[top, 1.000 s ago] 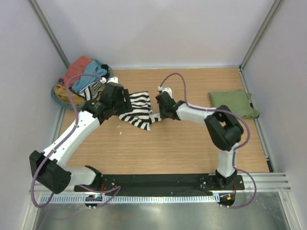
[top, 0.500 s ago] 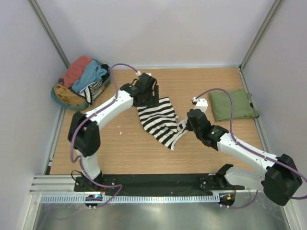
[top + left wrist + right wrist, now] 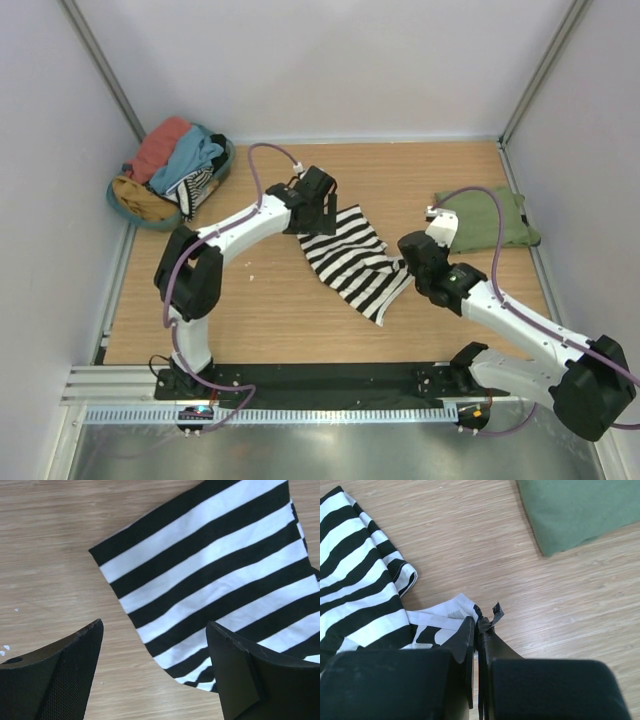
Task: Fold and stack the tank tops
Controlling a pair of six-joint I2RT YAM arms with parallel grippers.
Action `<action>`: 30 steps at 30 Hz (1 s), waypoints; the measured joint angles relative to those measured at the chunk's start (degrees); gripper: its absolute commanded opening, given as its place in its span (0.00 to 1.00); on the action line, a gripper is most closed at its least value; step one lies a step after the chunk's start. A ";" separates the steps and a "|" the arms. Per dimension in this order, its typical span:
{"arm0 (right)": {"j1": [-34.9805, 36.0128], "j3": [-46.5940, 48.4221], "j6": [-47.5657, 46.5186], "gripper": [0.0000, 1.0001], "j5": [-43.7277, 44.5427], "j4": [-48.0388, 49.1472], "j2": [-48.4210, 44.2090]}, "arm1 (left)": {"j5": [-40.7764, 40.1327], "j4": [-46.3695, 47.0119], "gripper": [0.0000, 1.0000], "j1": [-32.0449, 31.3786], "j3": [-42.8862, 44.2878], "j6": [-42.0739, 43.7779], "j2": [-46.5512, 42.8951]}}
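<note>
The black-and-white striped tank top (image 3: 355, 260) lies spread on the wooden table, running diagonally from back left to front right. My left gripper (image 3: 322, 213) hovers open over its back-left corner (image 3: 200, 580) with nothing between the fingers (image 3: 65, 670). My right gripper (image 3: 410, 262) is raised at the top's right edge. In the right wrist view my right gripper (image 3: 478, 619) is shut on a bunched edge of the striped top (image 3: 355, 590). The olive green tank top (image 3: 485, 215) lies folded at the back right, and its corner (image 3: 570, 510) shows ahead of my right gripper.
A round basket (image 3: 132, 205) at the back left corner holds a salmon-red garment (image 3: 160, 140), a light blue one (image 3: 195, 155) and a bit of striped cloth. Grey walls close the table on three sides. Both arm bases sit on a black rail (image 3: 330, 380) at the near edge.
My right arm pulled the striped top to the right and stretched it out. My left gripper opened a little wider over it; my right gripper stayed shut on its edge.
</note>
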 measured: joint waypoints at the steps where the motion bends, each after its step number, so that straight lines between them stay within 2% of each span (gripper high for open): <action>1: -0.28 0.11 0.48 0.01 0.46 -0.31 0.00 | -0.02 0.00 0.84 0.28 -0.09 -0.02 0.00; 3: -0.61 0.15 1.14 0.01 0.90 -0.48 0.00 | -0.31 0.09 0.84 0.59 -0.22 -0.04 0.00; 5: -1.03 0.15 1.49 0.01 0.92 -0.61 0.00 | -0.85 0.85 0.79 0.83 -1.31 -0.22 -0.02; 7: -1.40 0.15 1.77 0.01 0.90 -0.59 0.02 | -0.92 2.12 0.67 1.07 -4.15 -0.42 -0.26; 8: -1.64 0.15 1.99 0.01 0.87 -0.59 0.02 | -0.55 3.15 0.56 1.27 -6.19 -0.63 -0.48; 10: -2.19 0.15 2.27 0.01 0.70 -0.52 0.02 | 0.50 4.33 0.52 1.62 -10.29 -1.27 -1.11; 12: -3.23 0.13 2.47 0.01 -0.26 -0.28 0.02 | 2.19 6.19 0.54 2.08 -15.04 -2.01 -2.23; 13: -3.65 0.11 2.51 0.01 -0.63 -0.09 0.02 | 3.06 6.97 0.61 2.21 -17.42 -2.25 -3.10; 15: -4.42 -0.07 2.40 0.01 -1.70 0.66 0.02 | 4.50 8.31 0.67 2.54 -20.74 -2.95 -5.07; 16: -4.63 -0.28 2.25 0.01 -2.38 1.11 0.02 | 5.09 8.63 0.71 2.56 -21.40 -3.23 -5.90; 19: -4.76 -0.70 1.18 0.01 -5.49 1.99 0.02 | 6.14 9.97 0.75 2.56 -20.55 -3.52 -7.65; 23: -4.83 -1.11 -0.20 0.01 -11.63 3.43 -0.02 | 7.63 10.36 0.77 2.54 -14.64 -3.37 -7.50; 25: -4.83 -1.90 -0.90 0.01 -15.87 4.94 -0.37 | 8.66 10.51 0.82 2.43 -10.38 -2.99 -6.56; 30: -4.83 -5.60 -1.64 0.01 -26.27 7.50 -3.91 | 10.78 8.68 0.80 1.44 4.72 -0.96 1.40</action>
